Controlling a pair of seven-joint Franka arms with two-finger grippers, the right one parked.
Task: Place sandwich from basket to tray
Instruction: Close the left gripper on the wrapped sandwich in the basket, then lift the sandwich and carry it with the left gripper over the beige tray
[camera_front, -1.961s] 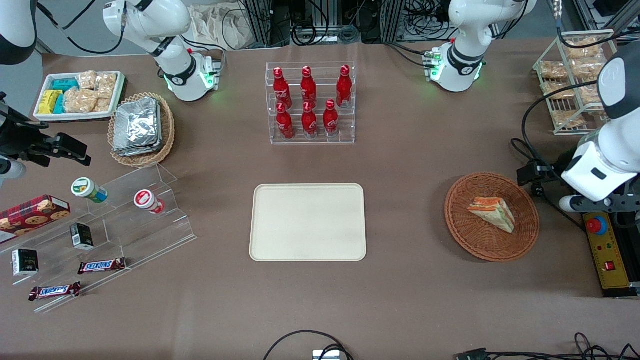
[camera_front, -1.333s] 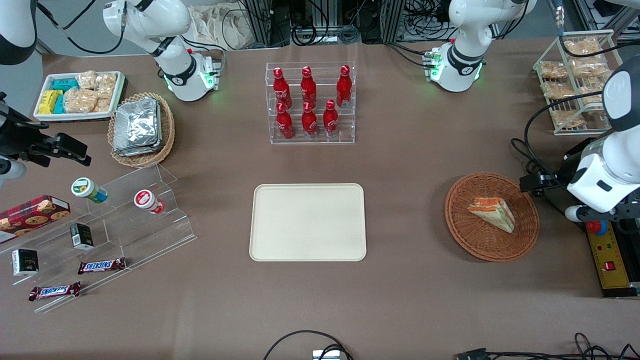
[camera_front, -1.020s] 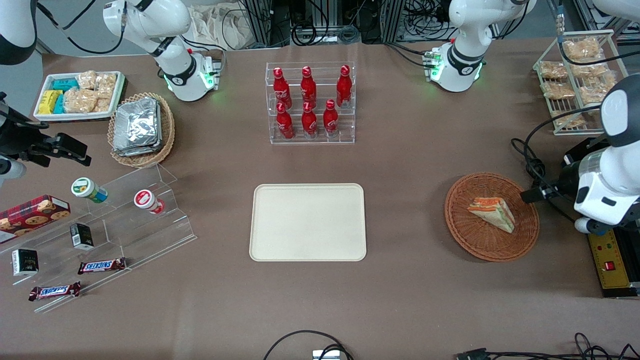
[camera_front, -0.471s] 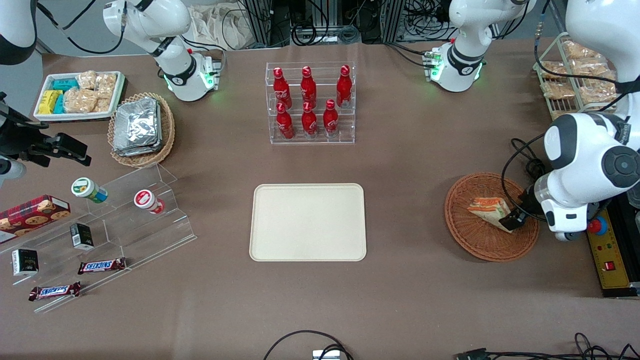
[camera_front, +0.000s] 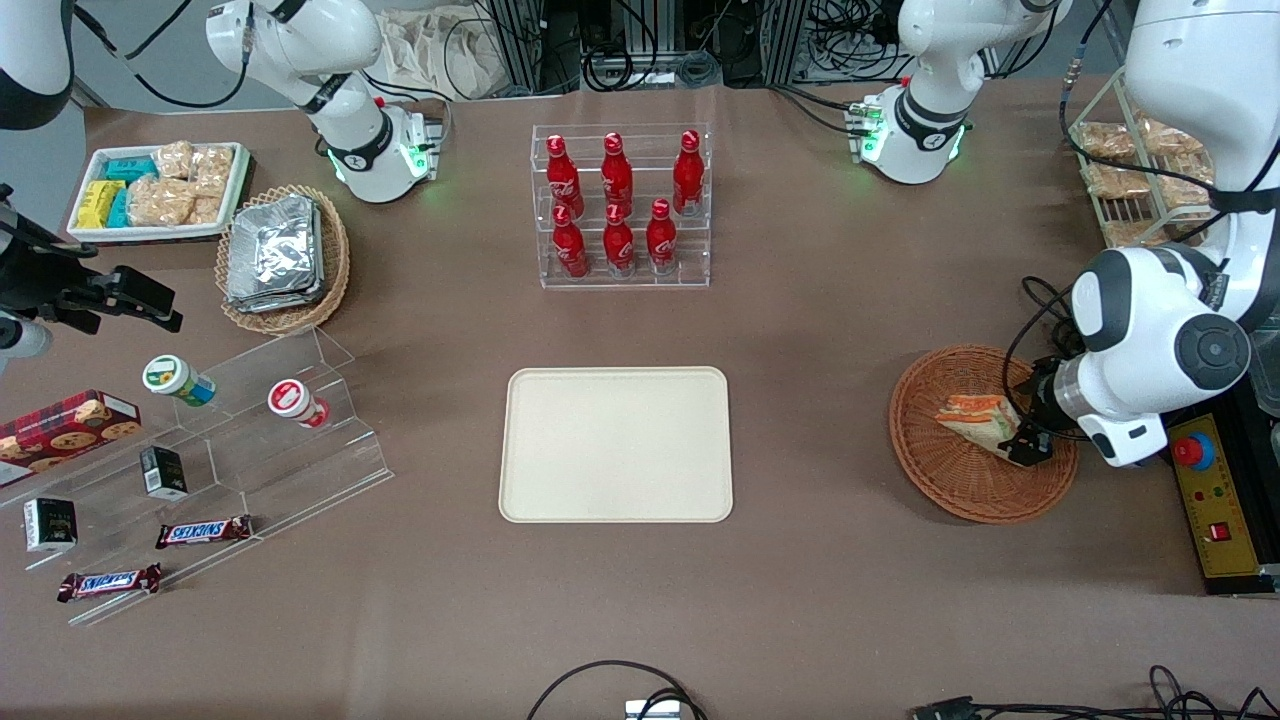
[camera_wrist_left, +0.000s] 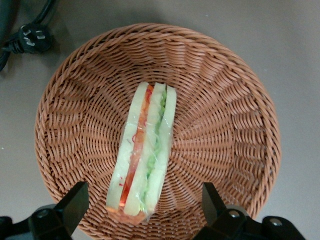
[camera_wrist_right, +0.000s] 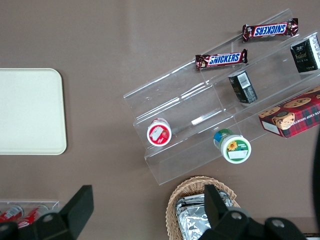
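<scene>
**Open gripper poised over the sandwich in the basket**

The sandwich (camera_wrist_left: 145, 155) lay on its side in the middle of the basket (camera_wrist_left: 235, 125), its orange and green filling edge turned up toward the wrist camera. The gripper (camera_wrist_left: 142, 210) hung directly above it with its two fingers (camera_wrist_left: 75, 200) spread wide, one on each flank of the wedge and both clear of the wrapper. From the wrist view the fingertips appeared to sit over the basket's woven floor, though how high above the sandwich they were could not be judged.

In the front view the gripper (camera_front: 1025, 440) sat over the end of the sandwich (camera_front: 975, 418) nearer the working arm's end of the table, inside the rim of the basket (camera_front: 930, 480). The sandwich touched only the wicker beneath it.

Well away from the gripper, toward the parked arm's end, the tray (camera_front: 615, 445) lay flat on the brown table (camera_front: 800, 600) with nothing on it. Farther from the front camera than the tray stood a clear rack of red bottles (camera_front: 620, 205). A wire rack of bagged snacks (camera_front: 1130, 175) stood near the working arm, farther from the front camera than the basket.
</scene>
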